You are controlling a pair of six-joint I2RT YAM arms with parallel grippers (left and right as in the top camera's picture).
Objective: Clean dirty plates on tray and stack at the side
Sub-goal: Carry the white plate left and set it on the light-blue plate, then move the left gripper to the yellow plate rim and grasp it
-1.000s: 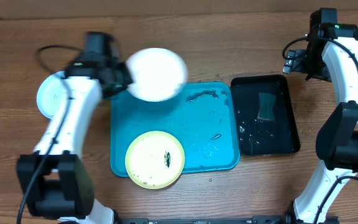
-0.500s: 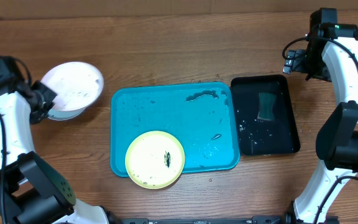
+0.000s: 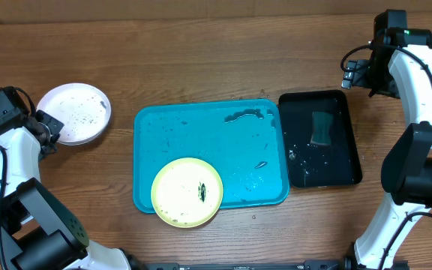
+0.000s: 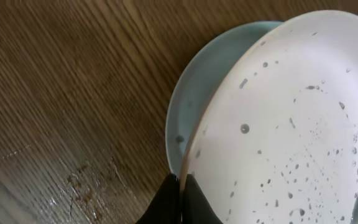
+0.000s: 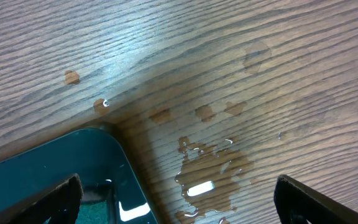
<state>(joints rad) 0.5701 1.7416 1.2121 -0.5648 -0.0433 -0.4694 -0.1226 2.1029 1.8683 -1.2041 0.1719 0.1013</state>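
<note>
My left gripper (image 3: 46,127) (image 4: 181,186) is shut on the rim of the white plate (image 3: 73,112) (image 4: 291,124), which carries dark specks and lies over the mint-green plate (image 4: 201,81) on the table at the far left. The pale yellow plate (image 3: 187,192), with a dark smear, sits at the front edge of the turquoise tray (image 3: 208,142), which has wet smears. My right gripper (image 3: 351,71) (image 5: 179,199) is open and empty above the table beside the back corner of the black tray.
A glossy black tray (image 3: 320,139) (image 5: 42,168) with water and a green sponge (image 3: 322,129) stands right of the turquoise tray. A puddle (image 5: 210,171) and drops wet the wood near it.
My left arm has swung the white plate from above the tray's back left corner out to the far left and lowered it onto the mint-green plate. The right arm has not moved.
</note>
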